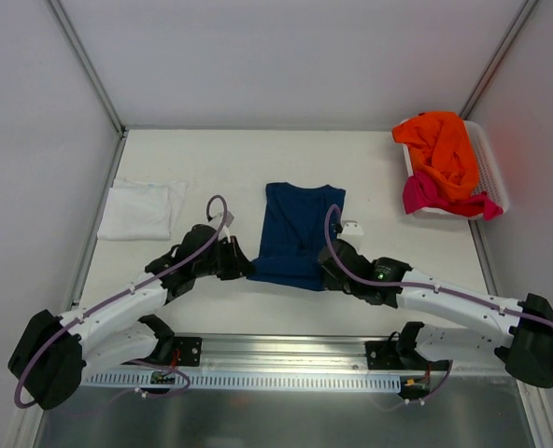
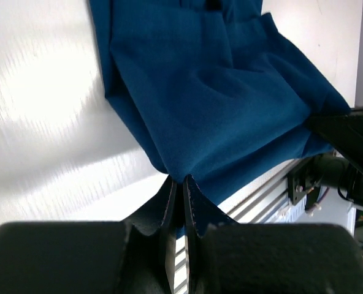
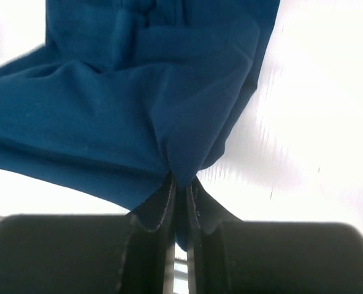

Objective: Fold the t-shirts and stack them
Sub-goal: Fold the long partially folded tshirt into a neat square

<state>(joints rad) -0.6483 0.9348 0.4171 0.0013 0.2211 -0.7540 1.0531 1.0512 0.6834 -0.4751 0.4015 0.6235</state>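
- left gripper (image 2: 176, 180): jaws pinched tight on the near-left hem corner of the navy t-shirt (image 1: 300, 233). Cloth bunches into the fingertips in the left wrist view.
- right gripper (image 3: 180, 180): same, clamped on the near-right hem corner, fabric gathered between the jaws.
- navy t-shirt: centre of the table (image 1: 211, 159), near end lifted by both grippers, far part lying flat, narrowed to a long rectangle, collar at the far end. Sleeves look tucked in. Judgement: side folds done; the hem-to-collar fold is the step in hand and not yet made.
- white t-shirt (image 1: 141, 210): left side of the table, well apart from the navy one. Looks folded into a flat rectangle, so it counts as done and is probably the stack base.
- far right: white basket (image 1: 493, 168) at the table's far-right corner holds the orange t-shirt (image 1: 440, 149) on top and the magenta-pink t-shirt (image 1: 426, 193) below. Both crumpled, unfolded.
- progress call: one folded, one partway, two untouched, nothing stacked yet. Roughly a third along.
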